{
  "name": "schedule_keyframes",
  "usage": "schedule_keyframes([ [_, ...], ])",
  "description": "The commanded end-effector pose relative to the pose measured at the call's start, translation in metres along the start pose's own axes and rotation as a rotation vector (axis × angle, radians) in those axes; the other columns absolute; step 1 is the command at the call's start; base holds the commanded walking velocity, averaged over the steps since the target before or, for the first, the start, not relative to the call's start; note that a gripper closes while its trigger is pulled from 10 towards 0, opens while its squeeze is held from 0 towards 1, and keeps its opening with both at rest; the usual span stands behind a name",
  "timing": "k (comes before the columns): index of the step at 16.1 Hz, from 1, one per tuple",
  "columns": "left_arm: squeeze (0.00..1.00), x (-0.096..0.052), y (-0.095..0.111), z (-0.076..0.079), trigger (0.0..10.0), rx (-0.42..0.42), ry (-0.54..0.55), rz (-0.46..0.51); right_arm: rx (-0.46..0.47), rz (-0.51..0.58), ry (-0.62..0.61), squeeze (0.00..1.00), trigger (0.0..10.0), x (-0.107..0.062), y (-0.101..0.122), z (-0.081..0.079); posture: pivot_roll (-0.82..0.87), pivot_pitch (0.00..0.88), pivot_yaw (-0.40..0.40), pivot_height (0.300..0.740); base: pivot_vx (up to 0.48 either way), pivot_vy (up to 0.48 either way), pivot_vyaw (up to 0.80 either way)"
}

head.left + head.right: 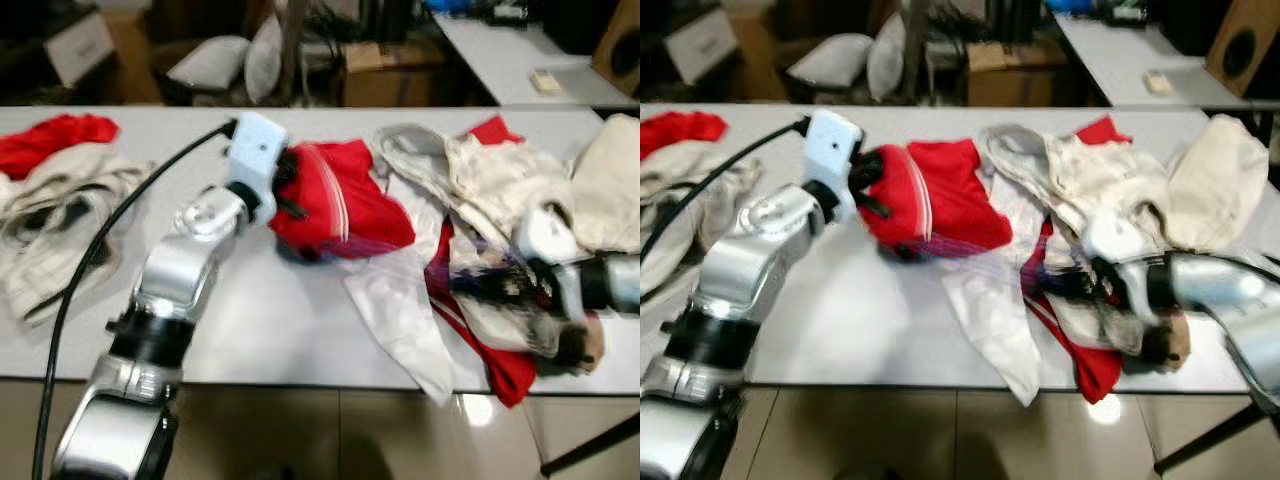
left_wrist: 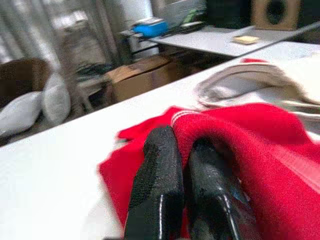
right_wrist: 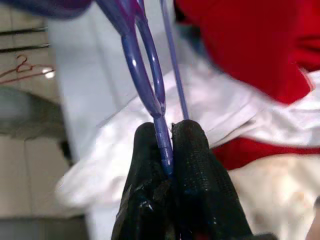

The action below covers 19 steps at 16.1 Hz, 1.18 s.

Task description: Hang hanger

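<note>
bare table between garments; clothes heap crowds right.

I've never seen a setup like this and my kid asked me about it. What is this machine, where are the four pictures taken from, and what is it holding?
It is a humanoid robot with two silver arms, each ending in a claw of two black fingers. The two wide pictures come from cameras in its head, looking down at a white table strewn with red and cream clothes. The two close-ups come from cameras on its wrists. The left claw is shut on a red garment near the table's middle. The right claw is shut on a thin blue-purple hanger, above a pile of white and red clothes.
</note>
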<state>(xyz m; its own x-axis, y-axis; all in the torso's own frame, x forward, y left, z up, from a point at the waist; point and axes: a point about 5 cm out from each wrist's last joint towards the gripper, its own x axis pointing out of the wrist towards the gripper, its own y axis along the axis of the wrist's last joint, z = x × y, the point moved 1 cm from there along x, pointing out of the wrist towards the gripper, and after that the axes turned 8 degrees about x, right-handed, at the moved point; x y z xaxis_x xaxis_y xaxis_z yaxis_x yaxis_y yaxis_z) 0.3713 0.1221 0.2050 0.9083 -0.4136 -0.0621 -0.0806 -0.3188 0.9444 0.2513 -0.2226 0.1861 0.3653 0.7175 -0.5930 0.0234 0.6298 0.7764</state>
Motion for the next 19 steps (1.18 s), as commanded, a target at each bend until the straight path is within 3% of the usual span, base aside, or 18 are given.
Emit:
schedule_keyframes([
  [1, 0.00, 0.007, 0.003, -0.008, 10.0, -0.007, 0.034, 0.011, -0.022, -0.002, 0.012, 0.00, 10.0, -0.008, 0.008, -0.003, -0.09, 0.000, 0.055, 0.740, 0.000, 0.000, 0.00],
  [4, 0.00, 0.018, -0.024, -0.013, 10.0, -0.002, 0.029, -0.075, -0.001, -0.010, -0.016, 0.00, 10.0, -0.029, 0.016, -0.003, -0.10, 0.000, 0.069, 0.740, 0.000, 0.000, 0.00],
  [7, 0.00, 0.013, -0.057, 0.000, 10.0, -0.062, -0.072, -0.148, 0.042, 0.046, -0.073, 0.00, 10.0, -0.055, 0.026, 0.003, -0.10, 0.000, 0.082, 0.740, 0.000, 0.000, 0.00],
  [8, 0.56, 0.006, -0.075, 0.011, 10.0, -0.092, -0.132, -0.180, 0.064, 0.120, -0.115, 0.00, 10.0, -0.073, 0.036, 0.008, -0.11, 0.000, 0.086, 0.740, 0.000, 0.000, 0.00],
  [9, 1.00, 0.002, -0.082, 0.017, 10.0, -0.112, -0.159, -0.186, 0.071, 0.152, -0.132, 0.00, 10.0, -0.081, 0.040, 0.009, -0.11, 0.000, 0.088, 0.740, 0.000, 0.000, 0.00],
  [10, 1.00, -0.003, -0.087, 0.029, 10.0, -0.154, -0.228, -0.168, 0.078, 0.186, -0.173, 0.00, 10.0, -0.091, 0.045, 0.011, -0.11, 0.000, 0.091, 0.740, 0.000, 0.000, 0.00],
  [12, 1.00, -0.015, -0.086, 0.046, 10.0, -0.167, -0.373, -0.123, 0.107, 0.189, -0.219, 0.00, 10.0, -0.092, 0.041, 0.012, -0.11, 0.000, 0.095, 0.740, 0.000, 0.000, 0.00],
  [13, 1.00, -0.023, -0.082, 0.053, 10.0, -0.135, -0.445, -0.090, 0.124, 0.172, -0.225, 0.00, 10.0, -0.088, 0.035, 0.010, -0.11, 0.000, 0.096, 0.740, 0.000, 0.000, 0.00],
  [15, 1.00, -0.050, -0.062, 0.064, 10.0, 0.088, -0.621, -0.012, 0.192, 0.183, -0.314, 0.00, 10.0, -0.069, 0.018, 0.016, -0.11, 0.000, 0.095, 0.740, 0.000, 0.000, 0.00],
  [17, 1.00, -0.067, -0.039, 0.064, 10.0, 0.154, -0.731, 0.045, 0.248, 0.218, -0.473, 0.00, 10.0, -0.055, 0.012, 0.031, -0.09, 0.000, 0.085, 0.740, 0.000, 0.000, 0.00],
  [19, 1.00, -0.086, -0.021, 0.055, 10.0, 0.189, -0.838, 0.048, 0.320, 0.286, -0.486, 0.00, 10.0, -0.030, 0.017, 0.032, -0.07, 0.000, 0.078, 0.740, 0.000, 0.000, 0.00],
])
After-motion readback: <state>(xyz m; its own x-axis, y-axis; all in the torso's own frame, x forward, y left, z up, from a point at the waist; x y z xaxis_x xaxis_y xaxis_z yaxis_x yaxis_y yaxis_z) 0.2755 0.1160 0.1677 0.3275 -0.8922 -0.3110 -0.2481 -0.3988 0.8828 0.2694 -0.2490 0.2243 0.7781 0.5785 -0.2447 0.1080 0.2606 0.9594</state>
